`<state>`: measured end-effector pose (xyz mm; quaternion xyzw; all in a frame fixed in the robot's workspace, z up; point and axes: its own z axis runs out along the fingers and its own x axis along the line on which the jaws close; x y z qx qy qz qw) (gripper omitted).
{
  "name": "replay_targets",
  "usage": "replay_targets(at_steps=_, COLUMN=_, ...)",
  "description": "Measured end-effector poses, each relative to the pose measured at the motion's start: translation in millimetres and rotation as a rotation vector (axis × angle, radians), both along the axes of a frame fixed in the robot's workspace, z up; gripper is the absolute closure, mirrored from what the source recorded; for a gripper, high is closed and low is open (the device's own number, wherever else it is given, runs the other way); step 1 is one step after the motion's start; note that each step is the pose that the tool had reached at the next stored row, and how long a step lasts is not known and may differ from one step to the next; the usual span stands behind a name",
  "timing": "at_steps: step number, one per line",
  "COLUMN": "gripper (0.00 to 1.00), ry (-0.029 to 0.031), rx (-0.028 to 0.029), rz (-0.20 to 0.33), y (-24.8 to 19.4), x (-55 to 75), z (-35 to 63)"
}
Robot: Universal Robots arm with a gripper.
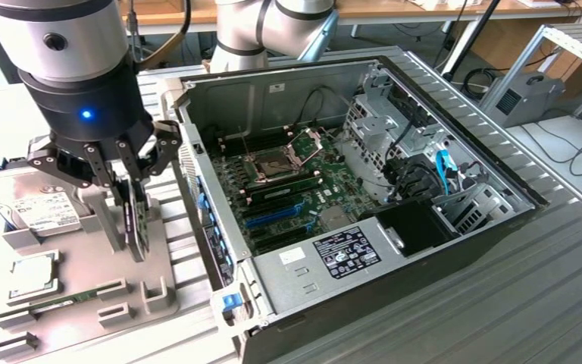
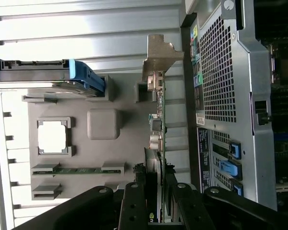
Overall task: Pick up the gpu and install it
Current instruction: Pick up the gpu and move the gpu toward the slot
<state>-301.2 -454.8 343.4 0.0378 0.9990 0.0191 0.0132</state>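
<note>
The gpu point(image 1: 134, 231) hangs on its edge from my gripper above the grey parts holder point(image 1: 94, 262), at the exterior view's left beside the open computer case point(image 1: 301, 262). My gripper point(image 1: 127, 201) reaches down over it with a finger on each face of the card, shut on it. In the wrist view the gpu point(image 2: 158, 120) shows edge-on, its silver bracket point(image 2: 161, 52) at the far end. The black fingers point(image 2: 134, 203) of the gripper point(image 2: 157, 194) clamp the near end. Blue slots point(image 1: 270, 216) lie on the motherboard inside the case.
On the holder lie a silver hard drive point(image 1: 39, 205), a square processor point(image 1: 33, 273) and a RAM stick point(image 1: 69, 299). The case's perforated wall point(image 2: 225, 96) stands close beside the card. Ribbed metal tabletop point(image 1: 473, 303) surrounds the case.
</note>
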Motion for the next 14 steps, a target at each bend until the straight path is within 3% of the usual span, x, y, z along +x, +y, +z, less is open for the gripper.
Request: replay_targets(at_steps=14, gripper=0.74, ry=0.0, rx=0.0, rz=0.0, y=0.0, x=0.0, z=8.4)
